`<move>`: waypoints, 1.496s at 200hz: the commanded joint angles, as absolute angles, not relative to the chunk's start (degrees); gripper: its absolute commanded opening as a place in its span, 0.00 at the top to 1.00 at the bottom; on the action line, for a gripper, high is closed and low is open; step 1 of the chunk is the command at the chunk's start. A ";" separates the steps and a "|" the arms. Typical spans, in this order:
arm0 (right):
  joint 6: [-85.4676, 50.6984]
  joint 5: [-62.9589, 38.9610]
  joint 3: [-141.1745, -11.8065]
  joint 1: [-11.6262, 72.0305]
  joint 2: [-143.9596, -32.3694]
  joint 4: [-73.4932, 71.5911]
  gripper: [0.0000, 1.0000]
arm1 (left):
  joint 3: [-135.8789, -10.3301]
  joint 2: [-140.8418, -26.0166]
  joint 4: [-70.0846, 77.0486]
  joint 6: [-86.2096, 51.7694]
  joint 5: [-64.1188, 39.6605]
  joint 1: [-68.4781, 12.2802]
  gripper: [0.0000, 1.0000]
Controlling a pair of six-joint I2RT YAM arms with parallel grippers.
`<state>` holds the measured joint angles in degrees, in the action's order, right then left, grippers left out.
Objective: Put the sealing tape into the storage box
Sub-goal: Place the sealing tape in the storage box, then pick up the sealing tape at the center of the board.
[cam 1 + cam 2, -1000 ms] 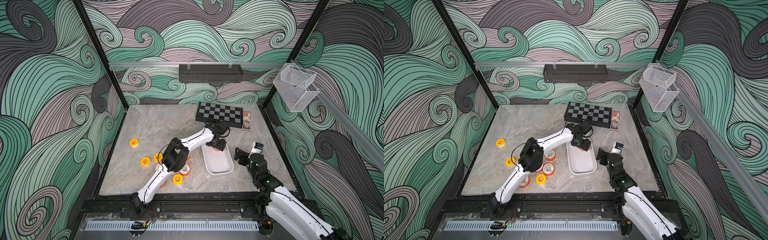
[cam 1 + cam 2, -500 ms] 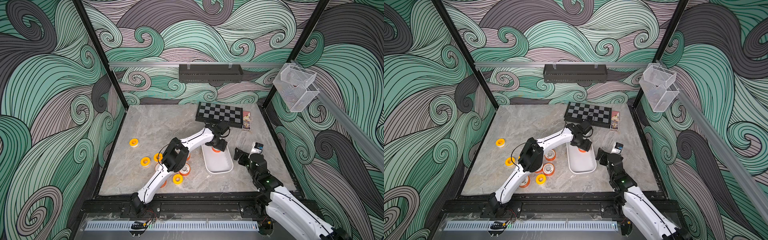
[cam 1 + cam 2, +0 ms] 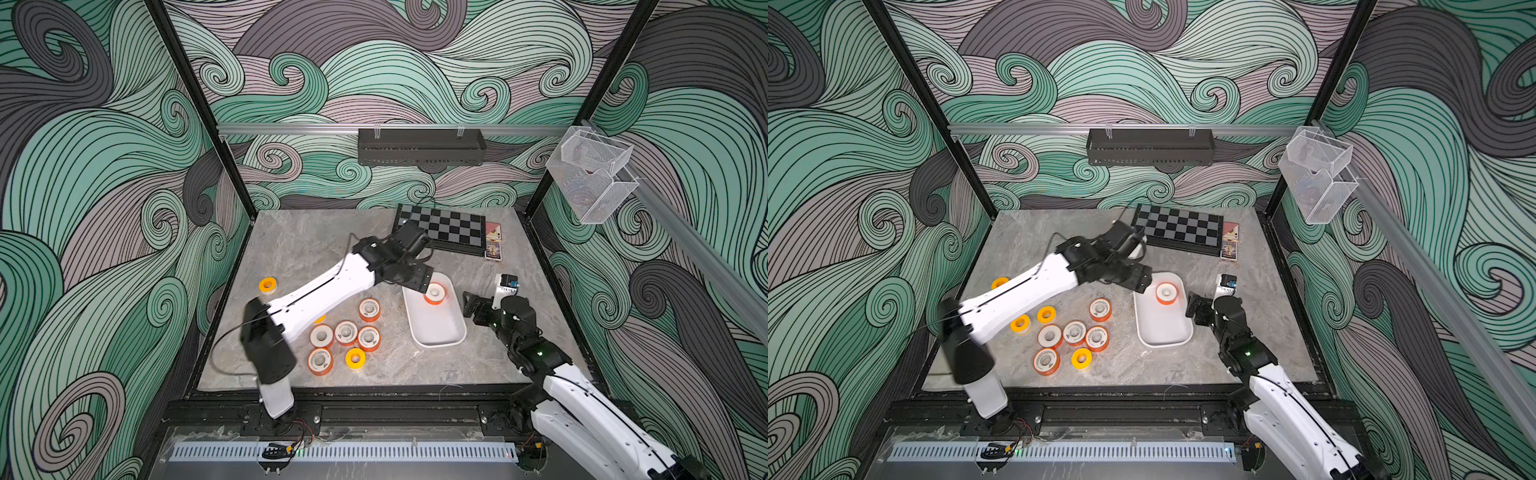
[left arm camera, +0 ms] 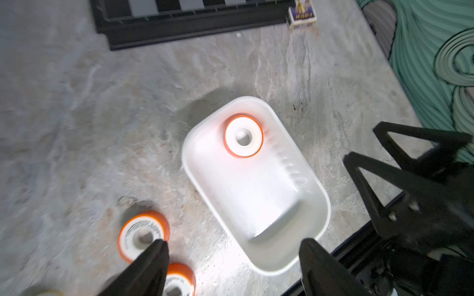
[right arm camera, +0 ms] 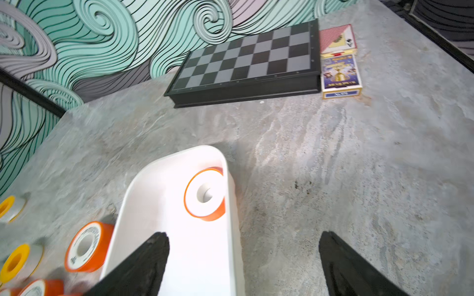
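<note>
One orange-rimmed spool of sealing tape (image 3: 434, 293) (image 4: 243, 137) lies flat, white face up, inside the storage box (image 3: 436, 328) (image 4: 256, 194), at the box's 12 o'clock end in both top views. The rest of the box floor is bare.

The left hand (image 3: 417, 279) (image 4: 233, 246) hovers at the box's 11 o'clock corner, just beside the spool. Its jaws stand apart with nothing between them. The right hand (image 3: 473, 305) (image 5: 245, 237) sits at 3 o'clock of the box, near its rim. Its jaws are spread wide and hold nothing.

The remaining spools rest on the counter (image 3: 299, 249) at 9 o'clock of the box:
- Five orange-rimmed spools: one (image 3: 1100, 309) nearest the box, and four in a loose cluster (image 3: 1074, 332).
- Four yellow spools: one (image 3: 1081, 358) at 6 o'clock of the cluster, two (image 3: 1046, 314) beside the left arm, and one (image 3: 1000, 283) apart at 10 o'clock.

A chessboard (image 3: 442, 228) lies at 12 o'clock of the box, near the back wall. Two card packs (image 5: 339, 66) touch its 3 o'clock edge.
</note>
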<state>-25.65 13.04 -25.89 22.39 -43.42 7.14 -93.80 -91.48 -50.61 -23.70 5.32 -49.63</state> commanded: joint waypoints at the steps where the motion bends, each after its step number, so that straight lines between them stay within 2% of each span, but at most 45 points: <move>1: -19.81 4.36 -34.35 25.05 -48.57 14.69 0.08 | -80.95 -78.18 -50.30 -26.26 10.61 -49.39 0.16; 15: -17.46 2.33 -41.32 28.01 -54.54 21.02 0.08 | -72.45 -67.56 -49.88 -27.17 14.15 -49.14 0.14; 40: -14.26 -1.00 -53.13 34.27 -65.45 29.09 0.08 | -65.21 -52.00 -55.44 -29.19 19.25 -48.43 0.10; 81: -9.57 -0.34 -69.20 44.92 -84.26 36.21 0.06 | -57.47 -37.45 -61.24 -31.34 22.88 -48.34 0.11; 148: -7.84 -1.39 -89.60 49.70 -111.51 41.02 0.02 | -55.05 -31.74 -58.29 -29.93 23.58 -46.91 0.11; 176: -7.12 -1.36 -95.51 50.20 -119.13 42.17 0.02 | -54.82 -31.30 -58.31 -29.91 22.98 -46.38 0.11; 226: -6.07 0.27 -99.22 50.27 -125.00 42.85 0.02 | -54.33 -30.85 -57.40 -29.42 21.13 -45.62 0.11; 243: -6.10 -1.11 -99.84 50.27 -126.43 42.96 0.07 | -54.23 -31.15 -56.89 -28.81 19.82 -44.89 0.11; 288: -6.59 -0.20 -102.19 50.36 -129.14 42.94 0.10 | -53.83 -32.15 -55.40 -27.40 15.75 -41.05 0.11; 299: -6.57 0.04 -102.62 50.40 -129.54 42.96 0.14 | -53.73 -32.34 -55.13 -27.16 14.84 -40.07 0.11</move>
